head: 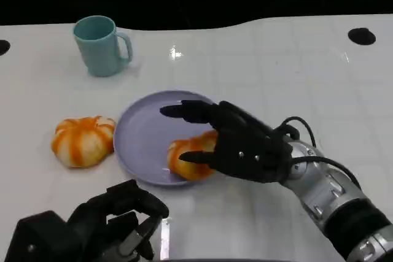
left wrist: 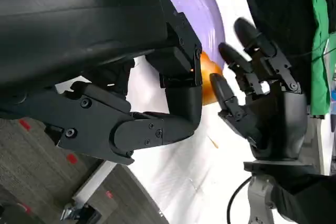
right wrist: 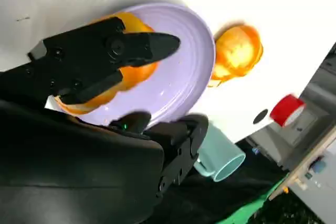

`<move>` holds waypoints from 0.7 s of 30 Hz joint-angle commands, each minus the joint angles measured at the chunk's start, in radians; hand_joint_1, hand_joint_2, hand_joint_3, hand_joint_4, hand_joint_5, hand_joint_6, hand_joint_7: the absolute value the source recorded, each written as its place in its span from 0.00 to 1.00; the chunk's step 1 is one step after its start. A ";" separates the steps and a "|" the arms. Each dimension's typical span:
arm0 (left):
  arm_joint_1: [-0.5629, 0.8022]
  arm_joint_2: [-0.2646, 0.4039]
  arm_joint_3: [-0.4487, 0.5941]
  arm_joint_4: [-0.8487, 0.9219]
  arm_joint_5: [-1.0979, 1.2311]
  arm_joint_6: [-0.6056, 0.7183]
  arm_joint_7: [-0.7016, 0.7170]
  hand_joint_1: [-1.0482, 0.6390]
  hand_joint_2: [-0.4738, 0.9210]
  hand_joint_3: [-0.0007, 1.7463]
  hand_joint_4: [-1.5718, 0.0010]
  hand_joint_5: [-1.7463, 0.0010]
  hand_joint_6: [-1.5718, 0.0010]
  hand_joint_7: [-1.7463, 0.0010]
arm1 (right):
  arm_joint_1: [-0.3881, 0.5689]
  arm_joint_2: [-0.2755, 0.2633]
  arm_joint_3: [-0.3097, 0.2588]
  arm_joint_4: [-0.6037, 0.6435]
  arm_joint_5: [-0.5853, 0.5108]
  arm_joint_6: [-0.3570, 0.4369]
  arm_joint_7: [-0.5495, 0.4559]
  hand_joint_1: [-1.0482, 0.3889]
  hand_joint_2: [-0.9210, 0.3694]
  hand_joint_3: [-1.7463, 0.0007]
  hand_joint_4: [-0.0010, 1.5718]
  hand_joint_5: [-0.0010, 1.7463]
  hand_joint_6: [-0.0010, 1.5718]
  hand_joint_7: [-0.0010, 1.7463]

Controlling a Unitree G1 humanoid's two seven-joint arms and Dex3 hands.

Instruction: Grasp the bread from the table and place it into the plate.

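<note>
Two orange-striped bread rolls: one roll (head: pixel 191 157) lies inside the single lilac plate (head: pixel 142 136) near its right rim, the other roll (head: pixel 83 141) sits on the white bench (head: pixel 276 72) just left of the plate. Right hand (head: pixel 236 142) is over the plated roll, fingers (head: pixel 187 112) spread around it and reaching across the plate; whether they press it, cannot tell. Left hand (head: pixel 120 219) at the bench's near edge, fingers curled in on nothing; one teal mug (head: pixel 99 45) stands behind the plate.

right hand (head: pixel 245 148): black, screwed | forearm (head: pixel 334 204): silver, black cable | left hand (head: pixel 116 219): black
</note>
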State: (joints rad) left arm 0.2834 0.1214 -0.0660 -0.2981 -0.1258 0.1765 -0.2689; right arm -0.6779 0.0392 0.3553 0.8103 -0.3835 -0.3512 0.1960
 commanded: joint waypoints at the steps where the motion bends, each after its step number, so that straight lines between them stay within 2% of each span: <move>1: -0.001 0.008 0.005 0.002 0.008 -0.004 0.010 0.36 1.00 0.27 0.58 0.00 0.60 0.25 | 0.011 -0.029 0.016 -0.079 -0.010 0.031 0.030 0.29 0.00 0.82 0.00 0.06 0.08 0.00; 8: -0.007 0.007 0.003 0.004 0.011 0.003 0.016 0.36 1.00 0.28 0.57 0.00 0.60 0.24 | 0.070 -0.076 0.019 -0.252 -0.009 0.098 0.079 0.27 0.00 0.80 0.01 0.06 0.08 0.00; 14: -0.010 0.008 0.002 0.005 0.009 -0.002 0.017 0.37 1.00 0.28 0.57 0.00 0.60 0.24 | 0.172 -0.159 -0.004 -0.463 0.009 0.142 0.126 0.25 0.00 0.79 0.02 0.08 0.09 0.01; 21: -0.014 0.009 0.002 -0.002 0.007 0.011 0.021 0.37 1.00 0.28 0.56 0.00 0.60 0.23 | 0.304 -0.263 -0.041 -0.643 0.040 0.114 0.154 0.26 0.00 0.81 0.03 0.10 0.11 0.01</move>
State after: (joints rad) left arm 0.2737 0.1210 -0.0695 -0.2950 -0.1230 0.1782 -0.2543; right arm -0.4163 -0.1773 0.3403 0.2247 -0.3605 -0.2192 0.3424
